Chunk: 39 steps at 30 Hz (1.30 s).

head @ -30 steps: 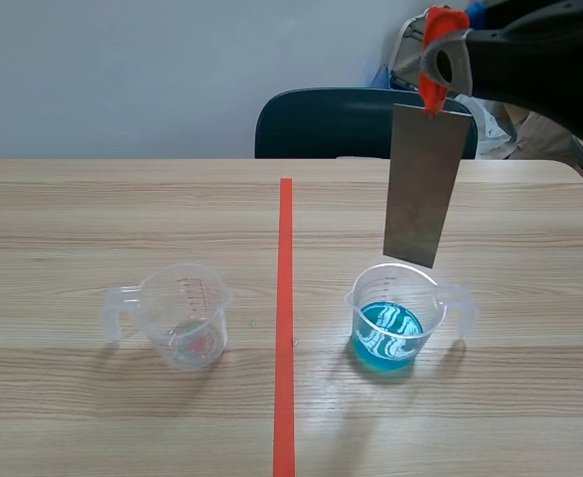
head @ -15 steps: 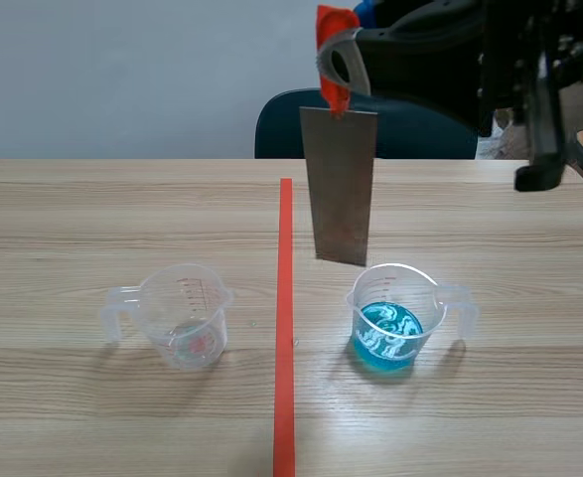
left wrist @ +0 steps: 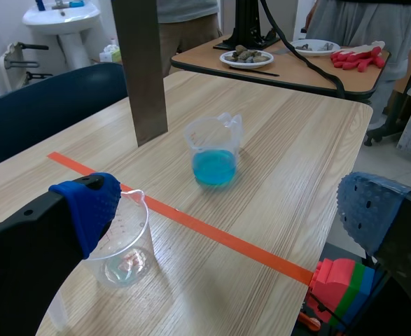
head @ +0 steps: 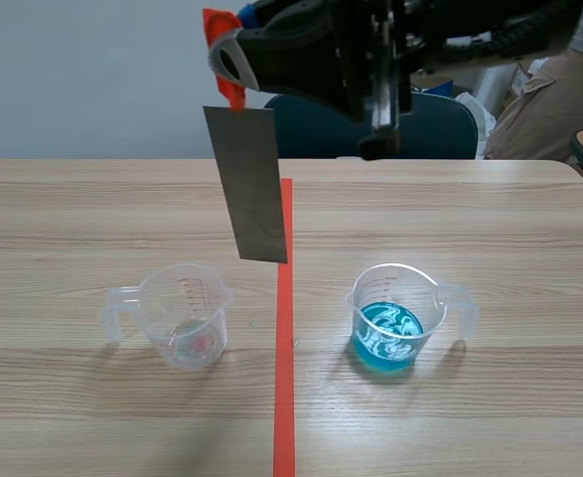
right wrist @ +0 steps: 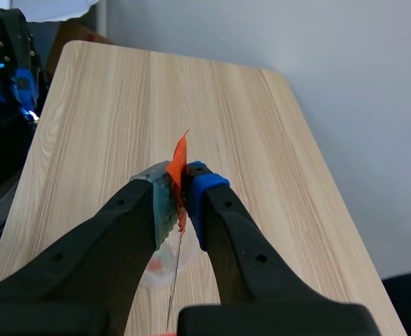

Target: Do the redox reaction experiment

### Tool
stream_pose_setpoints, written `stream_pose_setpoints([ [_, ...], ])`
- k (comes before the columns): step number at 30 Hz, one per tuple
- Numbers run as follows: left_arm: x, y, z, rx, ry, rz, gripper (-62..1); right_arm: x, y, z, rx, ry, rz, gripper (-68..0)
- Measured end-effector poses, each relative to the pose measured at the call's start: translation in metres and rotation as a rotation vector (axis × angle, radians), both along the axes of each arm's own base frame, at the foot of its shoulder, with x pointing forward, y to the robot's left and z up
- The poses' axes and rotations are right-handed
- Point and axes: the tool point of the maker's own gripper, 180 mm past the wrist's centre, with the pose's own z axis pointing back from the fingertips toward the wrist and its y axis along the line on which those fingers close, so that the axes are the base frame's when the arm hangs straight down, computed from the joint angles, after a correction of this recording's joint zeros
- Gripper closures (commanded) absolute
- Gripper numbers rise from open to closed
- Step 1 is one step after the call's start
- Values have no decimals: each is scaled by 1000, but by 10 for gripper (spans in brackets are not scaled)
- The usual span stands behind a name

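The right gripper [head: 228,62] is clamped on the orange tab [head: 219,24] atop the metal plate [head: 250,185], which hangs nearly upright, well above and beside the blue-liquid cup [head: 392,318], on the side of the empty cup [head: 184,316]; the left gripper [left wrist: 230,210] gapes wide, holding nothing, the blue-liquid cup ahead of it. I judge this the carrying step: next, the plate must come down edge-first inside a cup's rim without tipping it. The plate is a flat, dull grey rectangle, with no coating I can make out
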Motion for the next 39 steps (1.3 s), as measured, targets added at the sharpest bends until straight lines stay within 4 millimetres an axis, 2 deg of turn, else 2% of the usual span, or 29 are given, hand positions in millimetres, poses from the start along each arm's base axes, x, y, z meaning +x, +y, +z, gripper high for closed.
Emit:
stream_pose_setpoints([
  [10,0,0,0,0,0,0,-623,0,49,-3,4,15,88,-6],
  [17,0,0,0,0,0,0,-623,4,70,1,25,31,112,-6],
  [21,0,0,0,0,0,0,-623,-3,81,1,30,40,141,-6],
  [27,0,0,0,0,0,0,-623,-9,88,-4,8,45,161,-6],
  [39,0,0,0,0,0,0,-623,-9,88,-6,-2,45,159,-6],
])
